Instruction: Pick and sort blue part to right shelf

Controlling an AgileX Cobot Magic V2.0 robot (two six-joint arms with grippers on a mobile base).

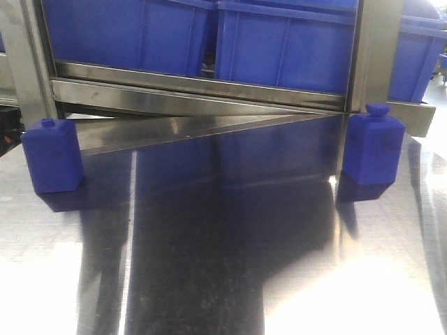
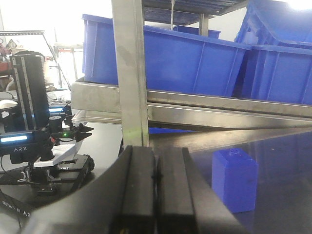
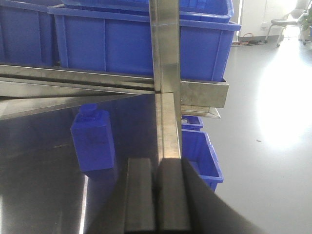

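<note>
In the front view the blue part (image 1: 52, 155) stands upright on the mirror-bright steel counter (image 1: 209, 279), beside the left post of the right shelf (image 1: 202, 98). The left wrist view shows the left end effector (image 2: 155, 155) pressed together, empty, facing the shelf. The right wrist view shows the right end effector (image 3: 156, 165) likewise closed, with glossy grey floor (image 3: 263, 146) beside the shelf.

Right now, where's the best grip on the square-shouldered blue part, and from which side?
Pinch the blue part across its boxy body's flat left and right faces, mid-height, approaching from the front. It stands upright on the table; the top stub looks too small, and the right shelf crowds it behind.
</note>
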